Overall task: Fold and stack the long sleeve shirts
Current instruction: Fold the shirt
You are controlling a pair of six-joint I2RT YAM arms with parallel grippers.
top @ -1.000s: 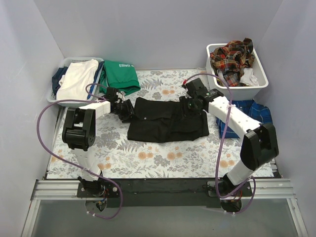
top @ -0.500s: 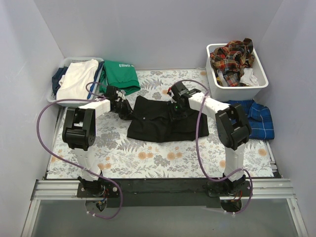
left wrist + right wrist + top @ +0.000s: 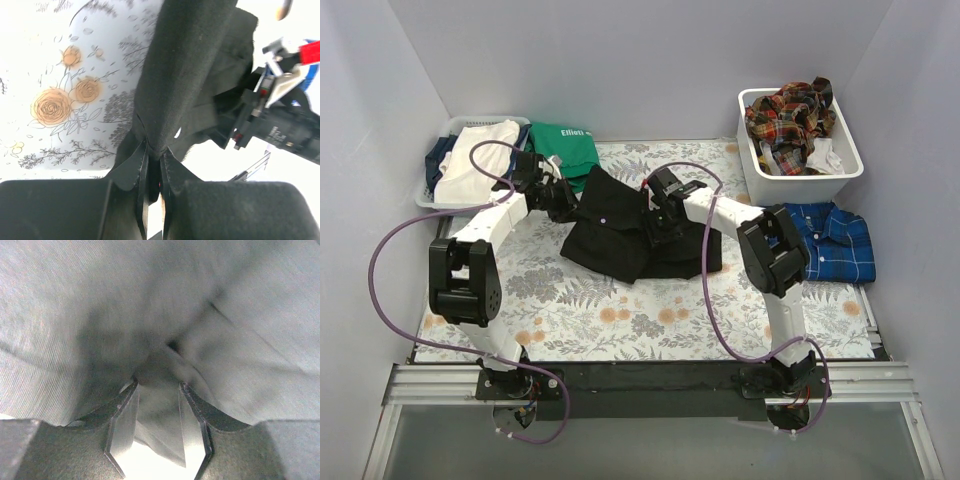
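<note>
Since the earlier frame both arms have swung left, left hand [image 3: 563,200] clamped and right hand [image 3: 662,218] still part open on the black shirt [image 3: 620,248], bunched mid-bench [image 3: 620,315] mid-fold; next, lay its edge flat.

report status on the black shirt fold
Status: left gripper shut on black shirt edge, edge raised; right gripper part open at its middle; green top close beyond left gripper.
</note>
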